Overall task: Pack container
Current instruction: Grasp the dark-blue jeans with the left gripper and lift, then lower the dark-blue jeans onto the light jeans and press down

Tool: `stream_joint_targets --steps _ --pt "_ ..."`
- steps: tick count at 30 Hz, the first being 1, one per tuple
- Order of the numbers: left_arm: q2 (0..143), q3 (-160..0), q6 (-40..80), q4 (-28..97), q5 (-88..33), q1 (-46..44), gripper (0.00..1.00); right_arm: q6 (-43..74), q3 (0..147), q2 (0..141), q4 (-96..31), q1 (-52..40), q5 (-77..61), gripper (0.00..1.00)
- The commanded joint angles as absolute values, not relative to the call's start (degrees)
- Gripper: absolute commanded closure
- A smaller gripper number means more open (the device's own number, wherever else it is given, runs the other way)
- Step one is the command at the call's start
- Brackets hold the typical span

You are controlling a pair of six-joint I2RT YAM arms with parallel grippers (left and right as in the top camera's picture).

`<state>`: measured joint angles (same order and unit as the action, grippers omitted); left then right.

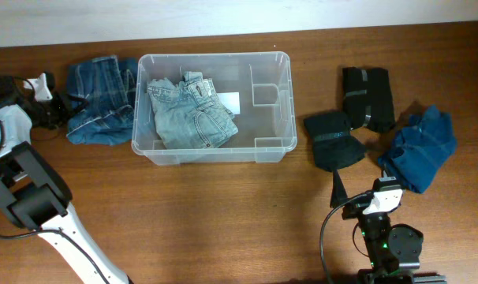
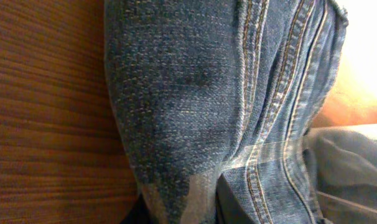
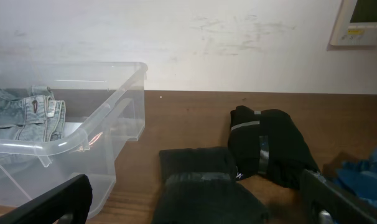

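Light jeans (image 1: 190, 114) sit in the container (image 1: 215, 55); dark jeans (image 1: 101, 99) by the left claw (image 1: 63, 106), grip impossible to tell, plus black clothes (image 1: 334, 140) and a blue garment (image 1: 420, 150) ahead of the released right claw (image 1: 364, 197), remain

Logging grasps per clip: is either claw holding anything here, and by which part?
Right claw open, empty. Left claw is against the dark jeans left of the container; a grip cannot be told.

Black folded garment (image 1: 334, 142) on tabletop (image 1: 223, 221). Second black garment (image 1: 367, 96) just behind it, blue cloth (image 1: 420, 148) right of it, dark jeans (image 1: 101, 99) far left.
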<state>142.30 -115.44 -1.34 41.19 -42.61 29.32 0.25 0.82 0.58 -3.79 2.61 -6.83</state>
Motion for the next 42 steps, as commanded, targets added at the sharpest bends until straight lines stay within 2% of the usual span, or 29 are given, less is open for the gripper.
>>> stream_joint_targets --steps 1,7,17,25,33,39,42 --pt "140.66 -121.95 0.91 46.22 -53.87 27.9 0.99 0.93 0.32 0.21 -3.84 2.22 -6.15 0.02" --pt "133.16 -131.7 0.84 57.91 -53.78 27.79 0.99 0.93 0.32 0.21 -3.84 2.22 -6.15 0.02" --pt "116.64 -135.37 0.89 62.96 -53.63 26.57 0.99 0.93 0.32 0.21 -3.84 2.22 -6.15 0.02" --pt "111.39 -135.35 0.86 71.0 -53.67 16.43 0.99 0.93 0.32 0.21 -3.84 2.22 -6.15 0.02" --pt "111.81 -134.93 1.98 79.48 -35.81 4.84 0.99 0.93 0.32 0.21 -3.84 2.22 -6.15 0.02" --pt "113.65 -134.76 15.57 77.47 -19.05 -3.49 0.99 0.93 0.32 0.21 -3.84 2.22 -6.15 0.02" --pt "115.26 -133.6 20.32 75.09 -15.53 -6.98 0.99 0.93 0.32 0.21 -3.84 2.22 -6.17 0.02"
